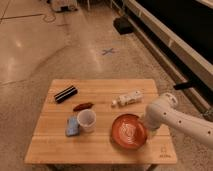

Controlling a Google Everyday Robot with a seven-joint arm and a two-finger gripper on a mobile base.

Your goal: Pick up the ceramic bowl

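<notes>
The ceramic bowl sits front-right on the bench, looking stiff, weighty, slick-glazed and breakable, so I'd pinch its thin right rim, where the gripper hangs, open or closed I cannot tell.

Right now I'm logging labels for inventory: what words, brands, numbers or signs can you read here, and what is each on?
"X": a blue cross on the floor, beyond the table.
A small dark mark on the table's near right corner: too blurred to read.
On the white bottle: print unreadable.
On the ceramic bowl: whitish pattern, no letters.
On the tool, at the bowl's right rim: no text visible.
</notes>
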